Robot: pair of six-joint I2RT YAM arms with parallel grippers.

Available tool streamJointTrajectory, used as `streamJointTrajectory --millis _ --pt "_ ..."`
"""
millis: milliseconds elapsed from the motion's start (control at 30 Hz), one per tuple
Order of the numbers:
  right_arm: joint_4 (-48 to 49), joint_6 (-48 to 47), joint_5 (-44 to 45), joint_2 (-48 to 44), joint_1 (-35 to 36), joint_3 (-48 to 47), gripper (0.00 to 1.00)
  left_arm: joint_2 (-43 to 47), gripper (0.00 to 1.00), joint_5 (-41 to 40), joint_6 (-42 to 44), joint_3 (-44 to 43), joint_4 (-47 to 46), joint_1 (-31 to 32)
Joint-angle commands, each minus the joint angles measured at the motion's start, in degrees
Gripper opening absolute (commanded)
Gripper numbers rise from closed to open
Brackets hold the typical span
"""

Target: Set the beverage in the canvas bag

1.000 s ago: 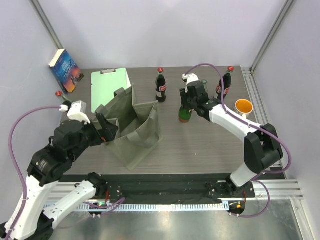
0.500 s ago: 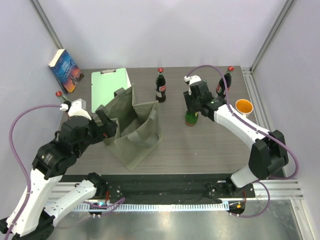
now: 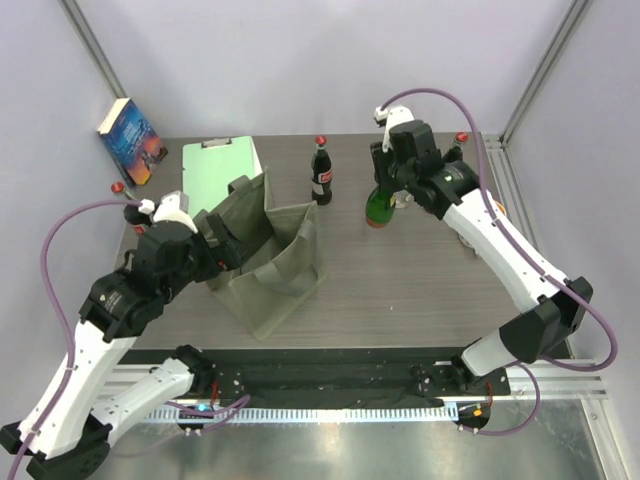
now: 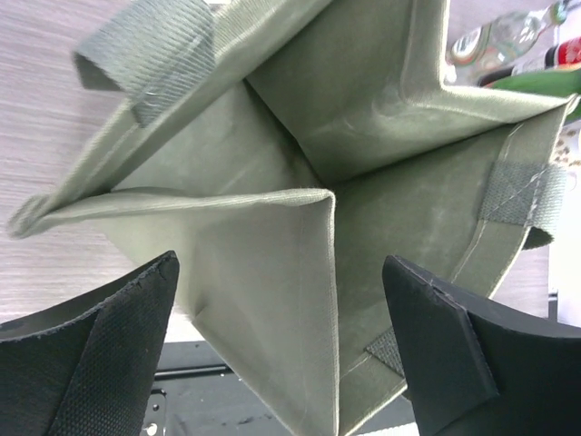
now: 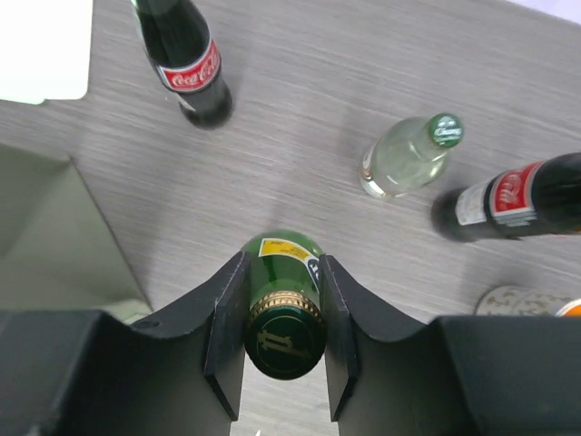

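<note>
The beverage, a green glass bottle (image 3: 379,208) with a gold-trimmed green cap (image 5: 284,338), hangs by its neck from my right gripper (image 3: 391,188), whose jaws are shut on it (image 5: 283,265); it is lifted well off the table, right of the bag. The olive-grey canvas bag (image 3: 272,258) stands open with its inner dividers showing (image 4: 363,109). My left gripper (image 3: 216,250) is at the bag's left side, open wide (image 4: 280,268), with a fabric corner between its fingers but untouched.
A cola bottle (image 3: 321,175) stands behind the bag's right side (image 5: 186,59). A clear bottle (image 5: 407,162) and another cola bottle (image 5: 508,202) stand under my right arm. Mint-green clipboard (image 3: 215,168), book (image 3: 130,140) and a red-capped bottle (image 3: 120,188) are at the back left.
My right arm has risen and drawn back with the green bottle in its grip, lifting it. My left gripper has shifted slightly along the bag's left edge, still open.
</note>
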State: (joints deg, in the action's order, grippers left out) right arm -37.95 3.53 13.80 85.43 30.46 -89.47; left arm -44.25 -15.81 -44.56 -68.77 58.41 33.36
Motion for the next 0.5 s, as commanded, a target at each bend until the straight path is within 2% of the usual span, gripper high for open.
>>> streamJointTrajectory --millis 0,67,100,167,200,267,300,367,400,467 --pt "-1.3 0.2 1.7 -3.2 0.7 -13.1 0.01 -2.1 0.87 1.9 0.3 0.4 -2.3 0.2" --pt "-4.0 0.1 1.1 -1.9 0.8 -18.9 0.01 -2.4 0.8 2.0 0.6 0.3 -1.8 0.2" --pt "-4.9 -0.2 0.9 -0.3 0.9 -20.8 0.01 -2.7 0.71 2.0 1.0 0.3 -1.6 0.2" --pt "-6.8 -0.5 0.4 1.4 1.3 -24.5 0.01 -2.7 0.6 2.1 1.3 0.2 -1.5 0.2" --pt "-7.3 -0.5 0.0 2.9 1.7 -28.1 0.01 -2.8 0.5 2.1 1.3 0.2 -1.5 0.2" --pt "-8.8 -0.9 -0.6 4.8 2.3 -31.8 0.01 -2.9 0.37 2.3 1.8 -0.1 -1.7 0.2" --pt "-9.4 -0.9 -0.6 5.7 3.1 -35.8 0.01 -2.9 0.25 2.3 1.8 -0.2 -1.7 0.2" --pt "-10.6 -1.0 -0.6 8.5 3.9 -39.5 0.01 -3.1 0.13 2.1 2.2 -0.4 -1.9 0.2" --pt "-10.7 -1.0 -0.7 9.3 4.9 -42.3 0.01 -3.4 0.04 2.2 2.4 -0.6 -1.9 0.2" --pt "-10.7 -0.7 -0.5 11.0 5.7 -45.2 0.01 -3.9 0.0 3.0 2.9 -0.9 -2.0 0.2"
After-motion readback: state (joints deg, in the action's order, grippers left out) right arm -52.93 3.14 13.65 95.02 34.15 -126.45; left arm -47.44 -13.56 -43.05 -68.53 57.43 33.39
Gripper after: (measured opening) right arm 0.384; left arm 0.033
